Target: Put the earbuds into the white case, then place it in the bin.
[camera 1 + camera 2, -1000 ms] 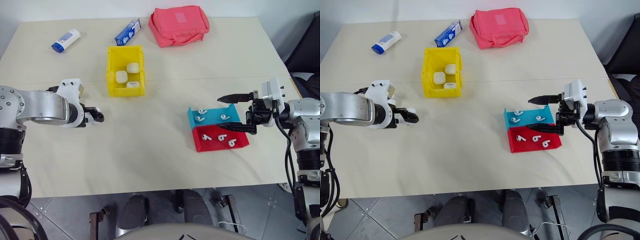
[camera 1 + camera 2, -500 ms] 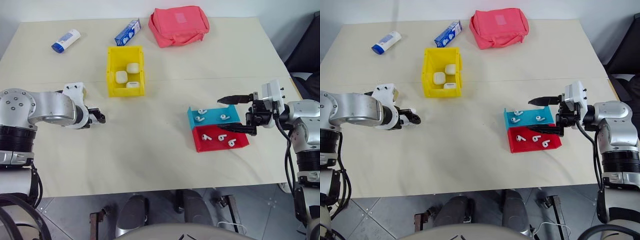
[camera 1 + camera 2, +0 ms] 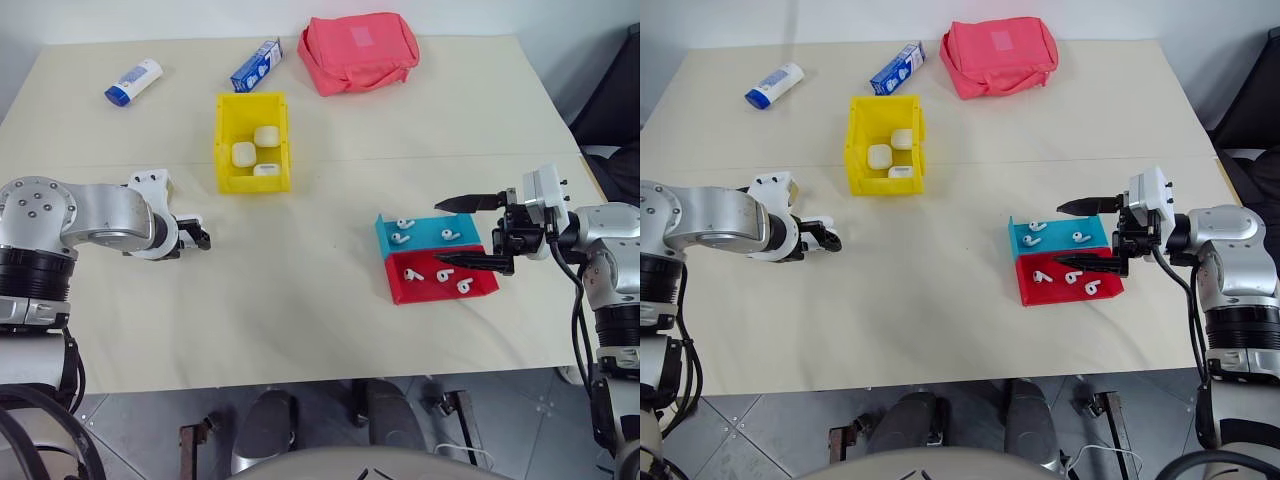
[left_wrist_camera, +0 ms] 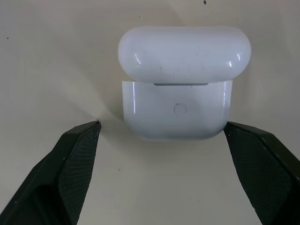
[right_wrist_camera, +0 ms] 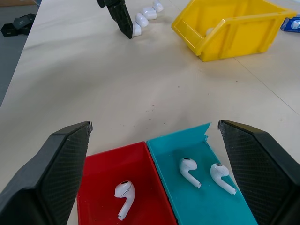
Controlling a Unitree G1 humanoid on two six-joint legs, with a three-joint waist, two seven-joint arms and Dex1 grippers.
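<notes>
Both tools open, case on the tabletop.
Your left tool (image 4: 161, 136) straddles the white case (image 4: 178, 110), lid up; bin (image 3: 251, 142) holds three cases, earbuds (image 3: 403, 236) in trays by right tool (image 3: 470, 230).

Table (image 3: 330, 300) with bin (image 3: 252, 143), trays (image 3: 436, 260)

the left gripper (image 3: 196, 238) has come a little lower and nearer to the table (image 3: 300, 300); its arm moved inward.
</notes>
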